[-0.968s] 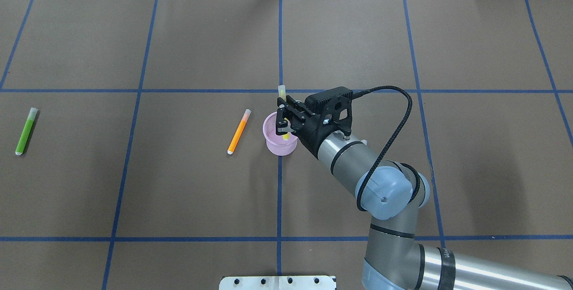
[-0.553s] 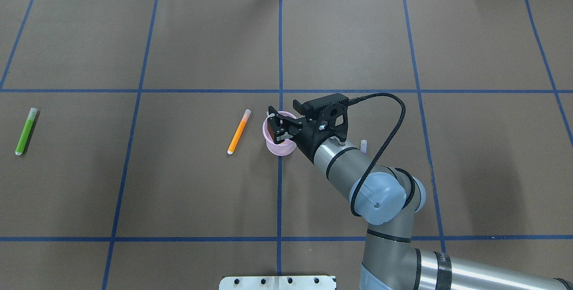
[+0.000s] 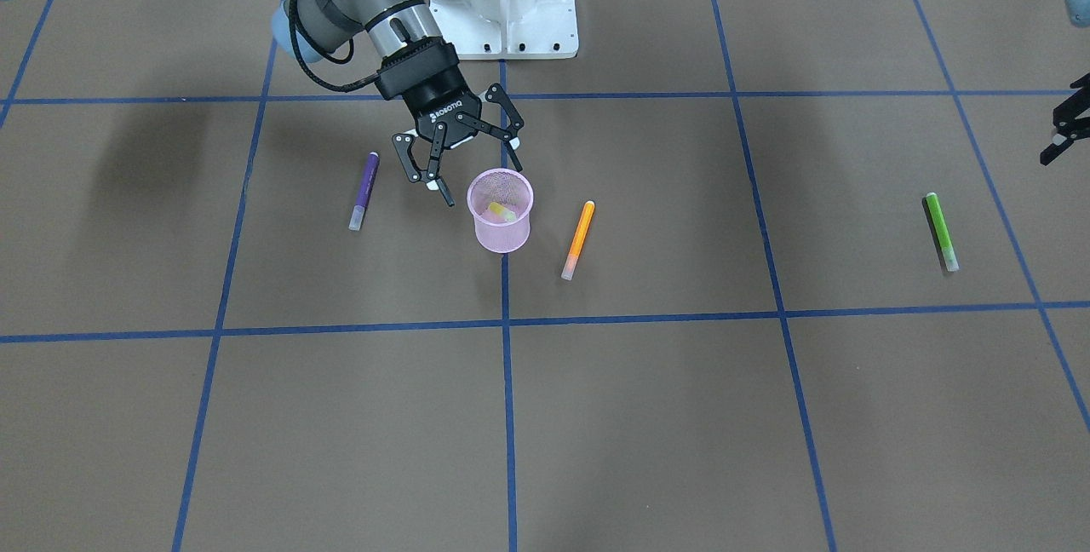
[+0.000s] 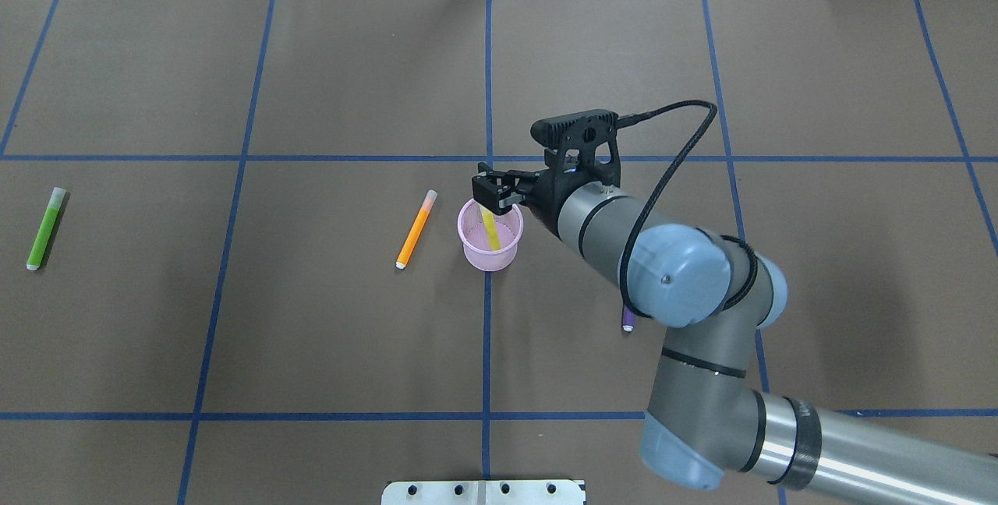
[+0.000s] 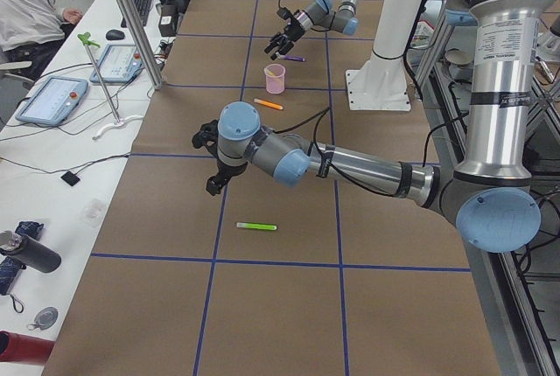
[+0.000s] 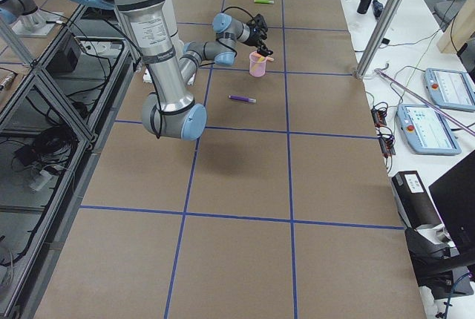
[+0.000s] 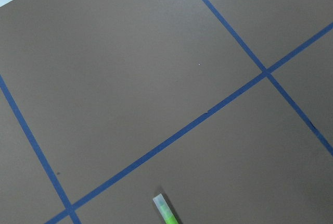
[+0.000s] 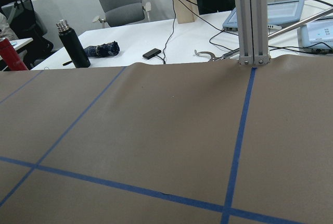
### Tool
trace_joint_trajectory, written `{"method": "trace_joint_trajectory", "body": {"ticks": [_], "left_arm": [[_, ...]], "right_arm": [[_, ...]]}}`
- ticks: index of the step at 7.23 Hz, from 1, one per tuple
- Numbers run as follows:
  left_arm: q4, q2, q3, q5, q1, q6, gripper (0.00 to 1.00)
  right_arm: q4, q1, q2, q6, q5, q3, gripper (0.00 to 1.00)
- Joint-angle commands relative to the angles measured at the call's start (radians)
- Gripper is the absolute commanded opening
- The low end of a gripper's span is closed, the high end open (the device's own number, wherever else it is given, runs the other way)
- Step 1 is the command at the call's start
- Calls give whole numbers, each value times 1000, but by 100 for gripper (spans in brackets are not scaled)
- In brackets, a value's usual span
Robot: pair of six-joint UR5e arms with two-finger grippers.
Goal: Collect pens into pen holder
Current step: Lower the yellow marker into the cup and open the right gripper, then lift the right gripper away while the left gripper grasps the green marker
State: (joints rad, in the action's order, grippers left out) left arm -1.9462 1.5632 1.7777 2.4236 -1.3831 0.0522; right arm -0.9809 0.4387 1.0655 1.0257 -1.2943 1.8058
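While my right claw [image 3: 481, 181] hangs spread wide by the rim of the small pink wire-mesh cup [image 3: 498, 234], the yellow marker pen [image 3: 502, 212] leans inside it. Overhead, my arm [image 4: 670, 271] nearly hides the purple marker pen [image 3: 364, 192]; the front view shows it whole.

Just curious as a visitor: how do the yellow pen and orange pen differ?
The yellow pen leans inside the pen holder; the orange pen lies flat on the table beside it. The holder's wall partly hides the yellow pen; the orange pen shows whole. Both are long, slim markers.
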Motion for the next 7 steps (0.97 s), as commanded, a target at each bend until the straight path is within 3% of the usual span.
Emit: {"method": "trace_joint_trajectory", "body": {"ticks": [1,2,3,5,7], "left_arm": [[-91,-27,-23,-78,119,269,100],[-95,-32,-46,-112,148,312,100],[-100,-34,-85,-130,162,314,100],[-175,-28,-182,-191,203,336,100],[-337,15,-343,-201,235,397,100]], "right_arm": [[-276,201,1,7,-371,78,98],[-388,321,1,2,-613,78,99],[-462,424,11,-12,-769,78,99],[-630,545,16,-213,-825,78,100],[-683,690,95,-507,-955,79,100]]}}
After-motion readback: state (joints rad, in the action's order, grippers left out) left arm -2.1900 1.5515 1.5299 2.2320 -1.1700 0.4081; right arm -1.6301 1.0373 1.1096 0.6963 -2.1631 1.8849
